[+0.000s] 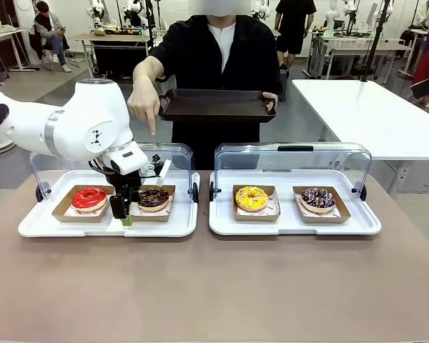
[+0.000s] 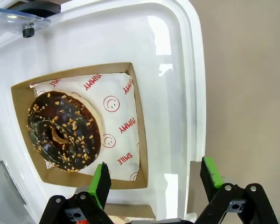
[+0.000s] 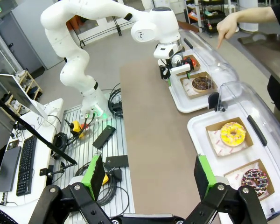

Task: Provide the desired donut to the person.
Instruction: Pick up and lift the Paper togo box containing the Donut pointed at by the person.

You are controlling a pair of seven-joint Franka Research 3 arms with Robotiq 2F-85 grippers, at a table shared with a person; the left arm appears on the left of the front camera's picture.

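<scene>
With the left pincer gaping wide above the white tray, beside the nut-topped chocolate donut that the person's hand points at, a straight descent risks pinching the cardboard boat or smearing the glaze.

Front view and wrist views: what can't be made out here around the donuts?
- Front view: the left tool covers the left edge of the chocolate donut's box.
- Left wrist view: the bottom edge cuts off the neighbouring box, so its contents cannot be told.
- Right wrist view: the right edge cuts off most of the person's dark tray.
</scene>
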